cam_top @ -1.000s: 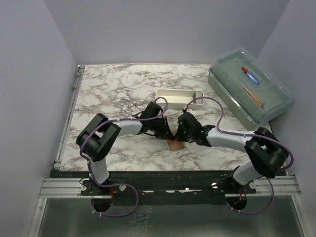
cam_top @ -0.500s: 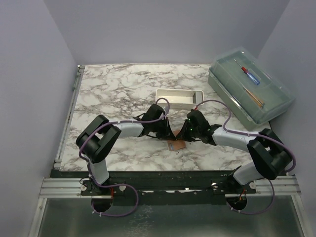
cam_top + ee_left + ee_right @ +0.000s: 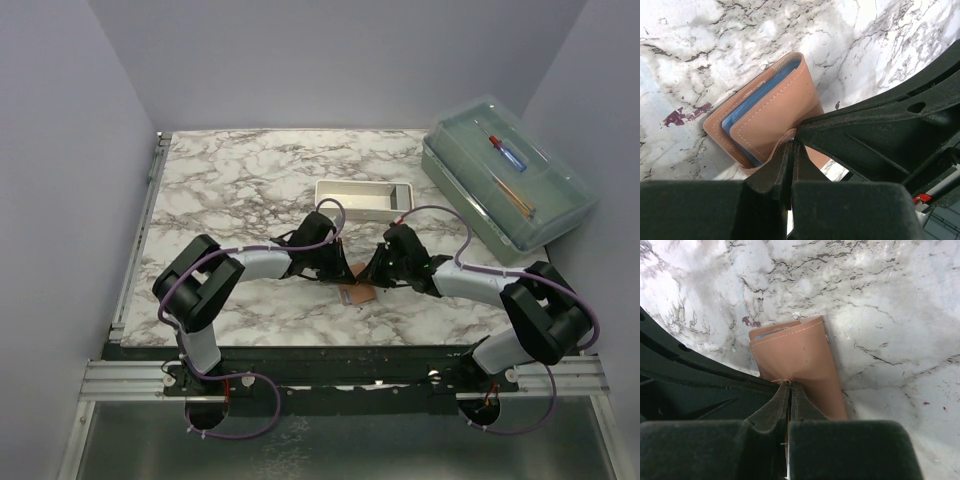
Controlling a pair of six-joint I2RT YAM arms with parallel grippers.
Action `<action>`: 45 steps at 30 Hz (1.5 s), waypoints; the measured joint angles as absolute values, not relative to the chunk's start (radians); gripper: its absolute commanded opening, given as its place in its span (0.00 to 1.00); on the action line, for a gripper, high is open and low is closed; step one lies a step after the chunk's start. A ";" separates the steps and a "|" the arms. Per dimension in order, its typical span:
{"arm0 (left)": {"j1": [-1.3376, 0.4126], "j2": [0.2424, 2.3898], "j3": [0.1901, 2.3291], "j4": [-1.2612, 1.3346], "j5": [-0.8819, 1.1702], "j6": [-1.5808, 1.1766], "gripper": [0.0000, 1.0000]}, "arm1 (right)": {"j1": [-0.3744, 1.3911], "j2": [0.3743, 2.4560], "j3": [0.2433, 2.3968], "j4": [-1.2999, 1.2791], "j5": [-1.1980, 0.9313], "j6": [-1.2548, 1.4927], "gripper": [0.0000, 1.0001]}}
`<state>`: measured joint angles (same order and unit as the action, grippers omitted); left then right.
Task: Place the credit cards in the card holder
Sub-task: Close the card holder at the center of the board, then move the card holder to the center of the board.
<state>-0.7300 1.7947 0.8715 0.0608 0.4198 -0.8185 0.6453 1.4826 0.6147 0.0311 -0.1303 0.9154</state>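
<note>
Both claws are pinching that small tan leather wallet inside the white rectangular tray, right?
No. The left gripper and right gripper pinch the tan leather wallet on the marble table, outside the white rectangular tray, as the top external view shows.

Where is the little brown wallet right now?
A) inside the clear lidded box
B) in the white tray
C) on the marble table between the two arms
C: the wallet lies on the marble table, with the left gripper and right gripper both pinching it.
</note>
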 measured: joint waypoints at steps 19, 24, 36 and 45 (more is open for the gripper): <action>-0.902 1.777 0.976 -0.153 0.020 -0.829 0.00 | 0.697 1.451 0.524 0.132 -0.009 1.008 0.00; -0.933 1.777 0.984 -0.168 -0.048 -0.829 0.00 | 0.730 1.433 0.508 0.137 0.064 1.067 0.00; -1.007 1.779 0.999 -0.200 -0.198 -0.849 0.00 | 0.859 1.452 0.548 0.038 0.305 1.182 0.00; -1.024 1.779 0.999 -0.200 -0.223 -0.850 0.00 | 0.888 1.424 0.529 0.033 0.359 1.269 0.00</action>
<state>-1.0237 1.7794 0.9993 -0.1997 -0.2234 -0.8497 0.8883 1.4239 0.5289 0.0326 0.3592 1.2686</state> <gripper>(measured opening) 0.018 0.006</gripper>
